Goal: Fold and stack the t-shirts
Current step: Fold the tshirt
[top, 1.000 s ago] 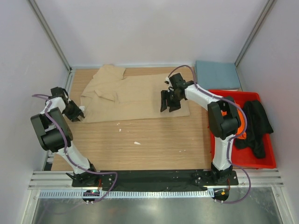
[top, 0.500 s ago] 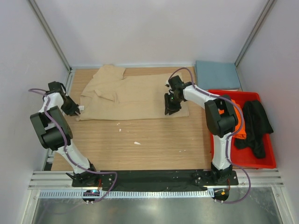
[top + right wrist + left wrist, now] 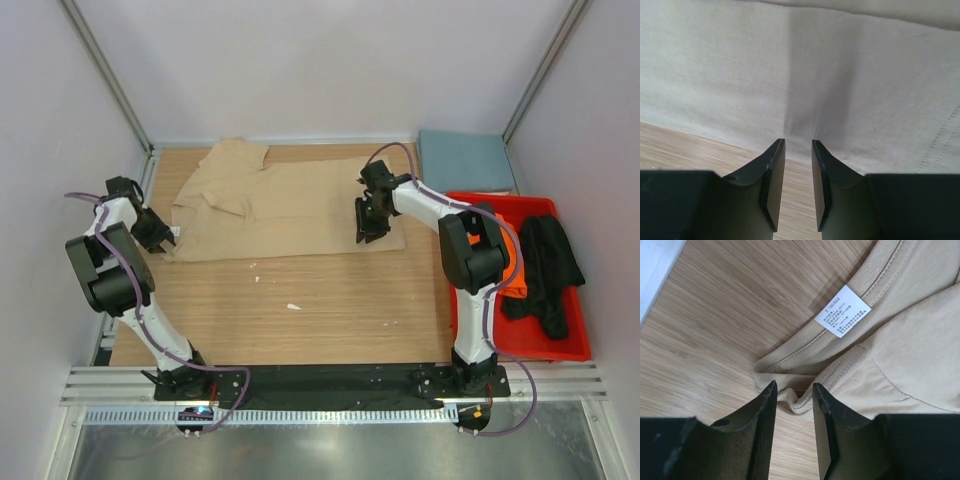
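Top external view first: I count four t-shirts, one of each colour. The tan-beige t-shirt [image 3: 290, 205] is the only one spread out. It lies flat across the far half of the tabletop [image 3: 330, 310], from near the left edge to past the middle, with one sleeve bunched up toward the far-left corner. The slate blue-grey t-shirt [image 3: 465, 160] is a neat folded rectangle in the far-right corner. The other two, the orange t-shirt [image 3: 514, 282] and the black t-shirt [image 3: 548, 270], are crumpled in the one red bin [image 3: 520, 352] along the right edge, black on the outer side.

There are two grippers, both down on the tan shirt. The left gripper [image 3: 162, 235] sits at the shirt's near-left corner, close to the left edge of the tabletop. The right gripper [image 3: 367, 228] is on the shirt's near-right corner.

In the left wrist view, the left gripper [image 3: 792, 395] has its jaws a bit apart with a scrunched fold of collar sitting right between the tips. Honestly I can't tell if it's pinching it or just straddling it. One white size label [image 3: 842, 310] shows just beyond, inside the neckline.

In the right wrist view, the right gripper [image 3: 797, 150] has a narrow gap between its jaws, and its tips are right at the cloth's edge where it meets the wood. A faint crease runs up from the gap. Can't tell if that one's clamped either.
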